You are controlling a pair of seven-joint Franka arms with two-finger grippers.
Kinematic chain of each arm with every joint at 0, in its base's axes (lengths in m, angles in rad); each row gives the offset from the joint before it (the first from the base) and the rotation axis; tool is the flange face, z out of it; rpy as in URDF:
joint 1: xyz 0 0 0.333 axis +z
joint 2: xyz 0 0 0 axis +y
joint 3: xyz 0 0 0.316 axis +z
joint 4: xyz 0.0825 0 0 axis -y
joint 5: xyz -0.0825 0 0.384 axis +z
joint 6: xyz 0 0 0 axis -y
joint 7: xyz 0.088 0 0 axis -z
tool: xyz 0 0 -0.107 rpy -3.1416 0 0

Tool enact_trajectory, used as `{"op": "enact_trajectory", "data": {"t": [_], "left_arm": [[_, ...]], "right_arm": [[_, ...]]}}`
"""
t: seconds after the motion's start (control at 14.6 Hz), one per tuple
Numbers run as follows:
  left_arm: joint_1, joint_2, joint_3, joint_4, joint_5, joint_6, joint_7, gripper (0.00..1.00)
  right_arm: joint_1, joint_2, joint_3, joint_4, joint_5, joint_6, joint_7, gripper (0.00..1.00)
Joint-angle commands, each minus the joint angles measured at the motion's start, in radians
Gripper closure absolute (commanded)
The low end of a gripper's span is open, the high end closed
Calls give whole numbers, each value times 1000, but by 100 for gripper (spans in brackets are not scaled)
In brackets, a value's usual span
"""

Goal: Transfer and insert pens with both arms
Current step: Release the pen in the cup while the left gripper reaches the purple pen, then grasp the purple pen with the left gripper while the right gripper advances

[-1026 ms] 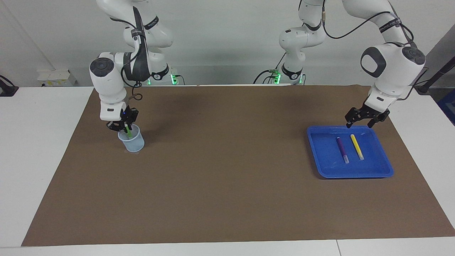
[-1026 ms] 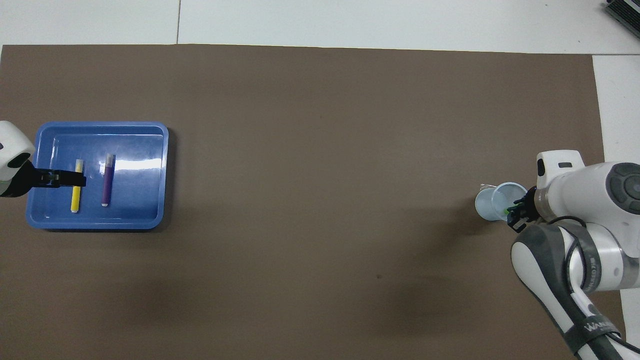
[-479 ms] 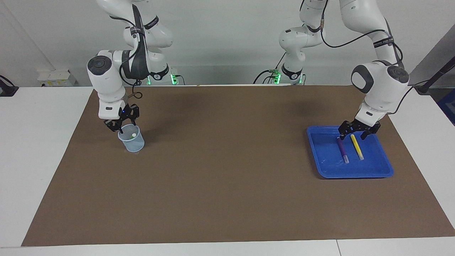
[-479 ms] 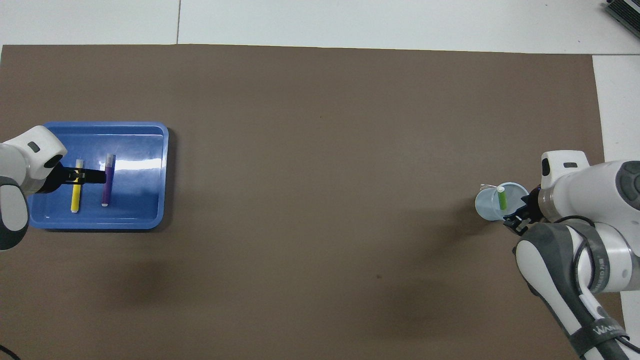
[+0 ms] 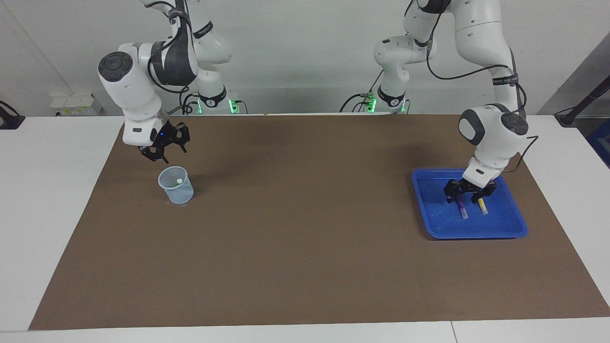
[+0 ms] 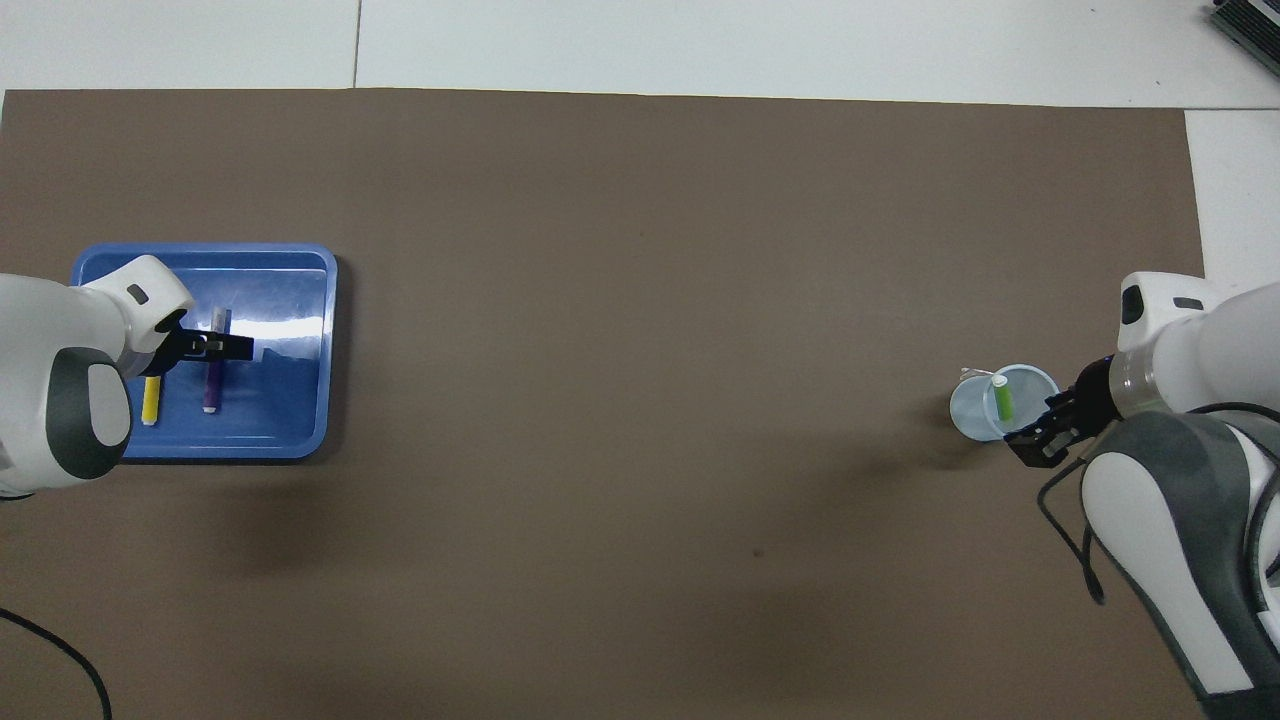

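My left tool [image 5: 470, 194] hangs spread over the slim purple marker pen [image 5: 461, 208] in the blue plastic tray [image 5: 517, 232]; closing off-centre could nudge the yellow marker pen [image 5: 482, 205] beside it. My right tool [image 5: 163, 147] hangs open above the translucent cup [image 5: 176, 185] holding the green pen [image 6: 1000, 396].

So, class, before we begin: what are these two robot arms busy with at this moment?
The green pen stands in the clear cup at the right arm's end of the table, and the right gripper hangs open above it. The left gripper is low in the blue tray, open, over the purple pen; the yellow pen lies beside it. Neither pen is gripped yet.
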Motion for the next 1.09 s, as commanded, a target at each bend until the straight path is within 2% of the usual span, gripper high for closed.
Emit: {"op": "enact_trajectory", "data": {"t": [0.0, 0.27, 0.41, 0.55, 0.96, 1.03], "left_arm": [[-8, 5, 8, -11, 9, 33, -3, 15], [2, 18, 10, -13, 10, 42, 3, 24], [2, 21, 10, -13, 9, 47, 3, 31], [3, 32, 10, -13, 9, 57, 3, 45], [-1, 32, 11, -20, 9, 73, 3, 100], [-1, 32, 11, -20, 9, 71, 2, 100]], "right_arm": [[47, -17, 8, 8, 120, -25, 117, 36], [131, -16, 11, 13, 282, 6, 369, 36], [159, -16, 11, 13, 332, 43, 469, 36], [195, -13, 11, 13, 384, 84, 570, 36], [323, 6, 11, 1, 481, 248, 883, 34], [340, 9, 11, -2, 491, 274, 923, 34]]}}
